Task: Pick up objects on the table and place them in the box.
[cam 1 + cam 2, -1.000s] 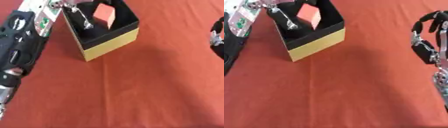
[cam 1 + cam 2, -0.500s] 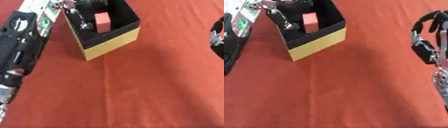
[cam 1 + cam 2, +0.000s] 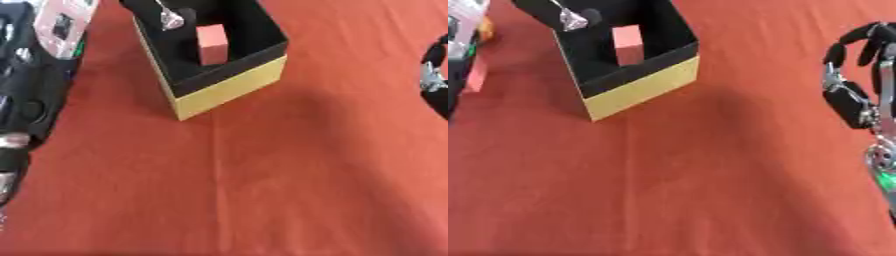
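box [image 3: 229, 85]: black inside, yellow outer wall, sat on the red desk [image 3: 289, 190] at upper left; used as the reference below.
pink block [image 3: 211, 44]: lay inside the box, near the middle of its floor, apparently clear of any fingers.
left robot hand [image 3: 570, 19]: only silver fingertips showed over the box's back-left corner, above the opening; could not tell if the fingers were spread or curled, and nothing visibly held.
left arm [image 3: 31, 80]: dark bulk running down the desk left of the box, well clear of its left wall.
right robot hand [image 3: 857, 80]: well to the right of the box, fingers curled, gripping nothing, idle.
step: judged as release done, retreat from box under way.
how to do it well: lift the left fingertips straight up clear of the rim before swinging left, so the wall isn't hooked and the box dragged.
risk: fingertips close to the left wall; a sideways exit could nudge the box.
other items: small pink and orange bits left of the box at the frame edge, too cut off to identify.
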Robot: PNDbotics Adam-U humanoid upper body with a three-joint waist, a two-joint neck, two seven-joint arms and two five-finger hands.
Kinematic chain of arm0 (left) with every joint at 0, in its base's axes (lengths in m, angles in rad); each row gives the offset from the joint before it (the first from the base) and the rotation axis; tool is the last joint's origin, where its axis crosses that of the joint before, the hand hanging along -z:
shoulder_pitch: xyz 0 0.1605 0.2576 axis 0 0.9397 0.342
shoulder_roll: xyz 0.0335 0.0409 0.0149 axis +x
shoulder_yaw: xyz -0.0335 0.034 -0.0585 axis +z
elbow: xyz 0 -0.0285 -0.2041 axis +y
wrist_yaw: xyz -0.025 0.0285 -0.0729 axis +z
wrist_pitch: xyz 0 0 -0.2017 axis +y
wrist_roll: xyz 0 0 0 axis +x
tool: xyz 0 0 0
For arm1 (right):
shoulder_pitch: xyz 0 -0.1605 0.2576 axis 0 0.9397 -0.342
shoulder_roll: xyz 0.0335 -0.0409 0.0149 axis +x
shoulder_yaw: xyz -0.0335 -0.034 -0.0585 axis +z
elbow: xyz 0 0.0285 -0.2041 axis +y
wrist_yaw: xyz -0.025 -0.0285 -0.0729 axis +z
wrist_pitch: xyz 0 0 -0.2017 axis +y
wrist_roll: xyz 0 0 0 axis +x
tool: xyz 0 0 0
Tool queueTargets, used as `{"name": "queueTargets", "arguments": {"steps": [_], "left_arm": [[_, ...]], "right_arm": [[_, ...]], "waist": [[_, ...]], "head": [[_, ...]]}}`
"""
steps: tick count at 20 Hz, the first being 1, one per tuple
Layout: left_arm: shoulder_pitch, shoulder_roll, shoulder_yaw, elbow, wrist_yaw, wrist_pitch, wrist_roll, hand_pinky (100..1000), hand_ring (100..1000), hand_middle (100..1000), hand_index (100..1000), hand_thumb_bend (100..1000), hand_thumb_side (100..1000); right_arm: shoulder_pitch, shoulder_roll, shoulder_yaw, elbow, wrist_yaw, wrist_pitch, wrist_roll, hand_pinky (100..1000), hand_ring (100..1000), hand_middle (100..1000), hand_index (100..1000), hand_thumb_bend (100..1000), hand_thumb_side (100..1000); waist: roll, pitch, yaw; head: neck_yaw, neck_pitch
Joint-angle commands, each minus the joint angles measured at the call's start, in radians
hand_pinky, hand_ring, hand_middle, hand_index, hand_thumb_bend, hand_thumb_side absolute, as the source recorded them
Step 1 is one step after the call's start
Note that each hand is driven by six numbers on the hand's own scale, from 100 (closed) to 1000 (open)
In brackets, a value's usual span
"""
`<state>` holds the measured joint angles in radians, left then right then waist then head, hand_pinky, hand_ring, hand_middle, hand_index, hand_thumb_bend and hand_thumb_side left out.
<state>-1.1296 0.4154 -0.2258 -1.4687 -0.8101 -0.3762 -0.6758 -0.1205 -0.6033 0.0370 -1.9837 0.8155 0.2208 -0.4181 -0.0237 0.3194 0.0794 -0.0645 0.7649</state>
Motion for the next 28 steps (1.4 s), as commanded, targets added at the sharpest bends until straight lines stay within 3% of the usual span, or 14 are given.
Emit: {"name": "queueTargets", "arguments": {"steps": [1, 6, 10, 14, 23, 28], "left_arm": [[-0.001, 0.116, 0.027, -0.045, 0.069, 0.012, -0.04, 790, 885, 846, 919, 373, 146], [0.051, 0.254, 0.041, -0.022, 0.102, -0.001, -0.078, 823, 910, 863, 924, 424, 191], [0.085, 0.311, 0.049, 0.006, 0.072, -0.017, -0.089, 859, 936, 884, 932, 510, 227], [0.112, 0.351, 0.062, 0.058, 0.016, -0.04, -0.094, 892, 955, 902, 936, 584, 282], [0.151, 0.4, 0.065, 0.204, -0.053, -0.149, -0.119, 937, 984, 940, 964, 664, 618], [0.163, 0.41, 0.056, 0.246, -0.089, -0.198, -0.146, 932, 976, 906, 962, 746, 650]], "right_arm": [[0.002, -0.028, -0.013, -0.016, 0.003, 0.007, -0.004, 100, 161, 289, 513, 100, 100], [0.009, -0.031, -0.016, -0.016, 0.009, 0.011, -0.005, 100, 161, 289, 513, 100, 100], [0.009, -0.032, -0.016, -0.016, 0.011, 0.012, -0.005, 100, 161, 289, 513, 100, 100], [0.01, -0.032, -0.017, -0.016, 0.011, 0.013, -0.005, 100, 160, 289, 513, 100, 100], [0.008, -0.028, -0.014, -0.016, 0.01, 0.015, -0.008, 100, 159, 288, 513, 100, 100], [0.007, -0.027, -0.014, -0.016, 0.01, 0.015, -0.009, 100, 159, 288, 513, 100, 100]], "waist": [[0.002, -0.027, 0.006], [0.004, -0.03, 0.014], [0.004, -0.029, 0.016], [0.002, -0.028, 0.013], [0.001, -0.022, 0.01], [0.0, -0.021, 0.006]], "head": [[-0.012, 0.005], [-0.022, 0.005], [-0.009, 0.005], [-0.004, 0.005], [-0.007, 0.005], [-0.008, 0.005]]}}
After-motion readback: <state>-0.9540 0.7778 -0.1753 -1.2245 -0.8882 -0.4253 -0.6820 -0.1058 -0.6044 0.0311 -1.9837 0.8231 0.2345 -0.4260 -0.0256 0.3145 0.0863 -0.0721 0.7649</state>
